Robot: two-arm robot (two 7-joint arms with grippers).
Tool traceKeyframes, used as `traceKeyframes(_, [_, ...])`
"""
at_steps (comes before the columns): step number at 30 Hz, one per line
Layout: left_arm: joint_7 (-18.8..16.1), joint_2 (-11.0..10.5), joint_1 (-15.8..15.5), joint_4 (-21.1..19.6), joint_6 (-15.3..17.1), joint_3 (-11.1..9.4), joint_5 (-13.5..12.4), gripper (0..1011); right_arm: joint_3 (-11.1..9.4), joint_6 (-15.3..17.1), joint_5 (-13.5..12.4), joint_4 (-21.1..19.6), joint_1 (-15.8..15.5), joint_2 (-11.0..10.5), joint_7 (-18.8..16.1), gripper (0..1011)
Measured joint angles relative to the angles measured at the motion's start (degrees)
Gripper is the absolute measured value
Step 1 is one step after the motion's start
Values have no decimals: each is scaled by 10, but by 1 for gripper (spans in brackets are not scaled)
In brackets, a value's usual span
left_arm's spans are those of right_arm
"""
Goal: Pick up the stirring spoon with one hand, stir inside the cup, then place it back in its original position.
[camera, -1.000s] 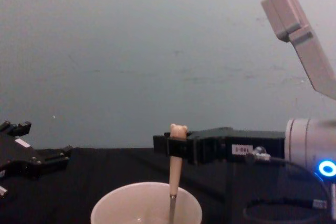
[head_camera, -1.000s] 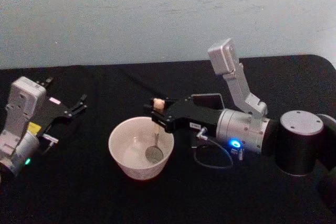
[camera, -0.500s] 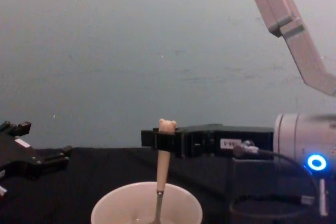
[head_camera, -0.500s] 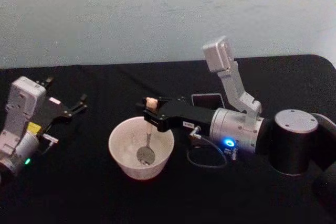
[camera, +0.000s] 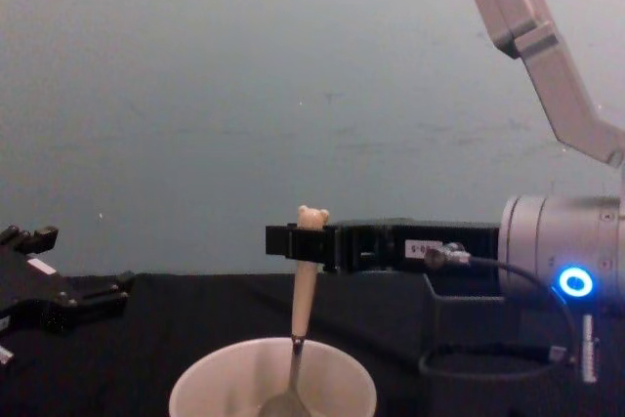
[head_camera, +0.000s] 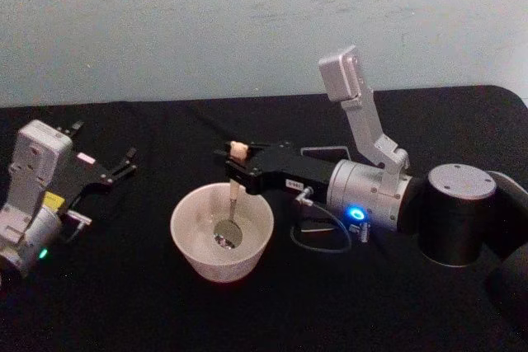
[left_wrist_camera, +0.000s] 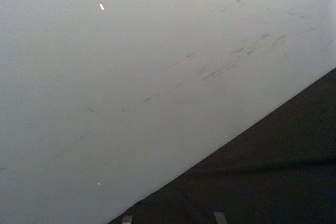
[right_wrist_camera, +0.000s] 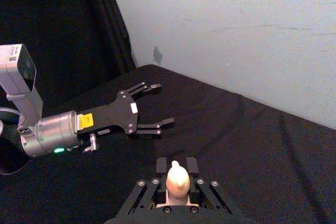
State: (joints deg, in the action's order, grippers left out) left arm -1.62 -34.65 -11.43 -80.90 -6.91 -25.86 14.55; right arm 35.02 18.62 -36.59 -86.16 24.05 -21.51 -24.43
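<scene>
The right gripper (head_camera: 237,164) is pinched shut on the stirring spoon (head_camera: 232,199) high on its handle, just under the little bear head, which pokes up above the black fingers in the chest view at centre frame. From that grip the spoon (camera: 302,292) hangs down into the cup (camera: 337,380). Its long axis is close to upright but leaning: the bear end is up and slightly to the right of the frame, and the metal bowl is lower and to the left. In the head view the metal bowl sits low over the middle of the cup's floor (whether it actually touches the bottom I cannot tell), and the handle rises past the far side of the rim. The cup (head_camera: 180,218) stands at lower centre of the head view. The dark grey holder (head_camera: 330,152) lies to its right and a little higher in the frame, partly hidden behind the right forearm. So the return trip probably calls for a straight lift along the spoon's own axis to clear the rim, then a carry toward the right of the frame. The left gripper (head_camera: 103,150) is parked at the left edge, fingers spread and holding nothing, well apart from the cup. In the right wrist view it (right_wrist_camera: 160,104) points to the right and slightly up, passing above the spoon's bear head (right_wrist_camera: 177,181).
</scene>
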Motion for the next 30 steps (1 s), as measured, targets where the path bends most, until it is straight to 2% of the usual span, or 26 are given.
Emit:
traceKeyframes(15, [0,0,0,0,0,0,0,1001,-10,4,-13,3,6,3,18,223])
traceKeyframes(30, [0,0,0,0,0,0,0,1001,-40,36,-56,-23,5,-5,57,223])
